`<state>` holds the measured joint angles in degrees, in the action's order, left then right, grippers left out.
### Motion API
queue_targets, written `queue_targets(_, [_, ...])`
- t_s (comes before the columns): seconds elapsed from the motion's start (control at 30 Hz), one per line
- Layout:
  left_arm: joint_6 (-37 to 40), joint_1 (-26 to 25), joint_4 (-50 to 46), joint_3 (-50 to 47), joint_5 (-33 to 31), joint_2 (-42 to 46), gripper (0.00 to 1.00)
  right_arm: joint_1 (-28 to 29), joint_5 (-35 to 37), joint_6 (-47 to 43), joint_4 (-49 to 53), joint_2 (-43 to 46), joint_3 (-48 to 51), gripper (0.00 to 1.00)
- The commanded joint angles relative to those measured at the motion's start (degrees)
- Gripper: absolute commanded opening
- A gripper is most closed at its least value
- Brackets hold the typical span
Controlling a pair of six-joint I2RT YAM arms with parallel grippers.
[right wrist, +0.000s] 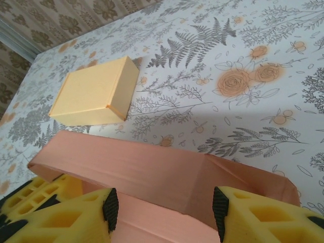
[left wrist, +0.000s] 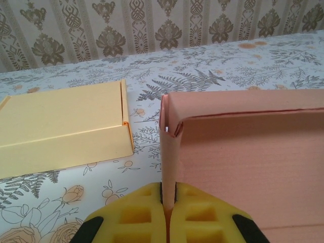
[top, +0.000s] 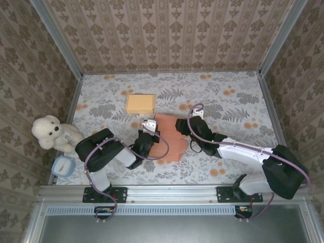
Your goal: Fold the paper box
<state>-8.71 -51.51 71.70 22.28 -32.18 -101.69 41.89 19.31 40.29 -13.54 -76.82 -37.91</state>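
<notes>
The left gripper (left wrist: 169, 205) is pinched tight on a raised side wall of the pink box (left wrist: 253, 167). The thin wall stands upright between its pads (left wrist: 136, 220). The half-folded box lies on the flowered table (top: 228, 101), just ahead of both grippers and between them. The right gripper (right wrist: 163, 207) stands partly open. Another raised wall of the box crosses just in front of it, ungripped. Beyond both grippers, near the pink box's far left corner, sits a closed yellow box (top: 140, 104). Well off to the left gripper's left are a white teddy bear (top: 50, 132) and a small blue-rimmed round object (top: 63, 165).
</notes>
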Motion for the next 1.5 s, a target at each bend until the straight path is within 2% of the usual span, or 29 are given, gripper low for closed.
queue_targets(0.0, [0.4,-0.9,2.5,1.2,-2.0,-0.4,0.0,-0.3,0.8,-0.1,-1.0,-1.6,0.8,0.55])
queue_targets(0.2, [1.0,-1.8,2.6,1.6,-4.4,-0.4,0.0,-0.2,-1.5,1.1,-2.5,-3.9,0.7,0.56])
queue_targets(0.43, [1.8,-3.0,2.6,2.8,-4.0,-1.8,0.0,-0.2,-13.7,4.2,-13.6,-4.3,2.3,0.56])
queue_targets(0.53, [1.8,-3.4,2.6,3.2,-3.9,-2.5,0.0,-0.2,-15.5,4.9,-18.5,-3.7,3.7,0.55])
queue_targets(0.67, [0.7,-3.5,2.5,3.0,-4.8,-3.0,0.0,-0.2,-12.2,2.1,-17.6,-1.4,5.0,0.55])
queue_targets(0.87, [-3.0,-2.0,2.1,1.0,-5.2,-2.0,0.0,-0.1,-3.8,-3.6,-5.1,1.4,5.3,0.55])
queue_targets(1.07, [-3.9,-1.8,2.1,0.3,-4.8,-1.8,0.0,-0.2,2.1,-7.2,0.0,1.8,7.1,0.56])
queue_targets(1.47, [-4.5,-1.8,1.9,-0.4,-4.5,-0.4,0.0,-1.1,2.4,-7.3,2.0,-6.9,4.4,0.58])
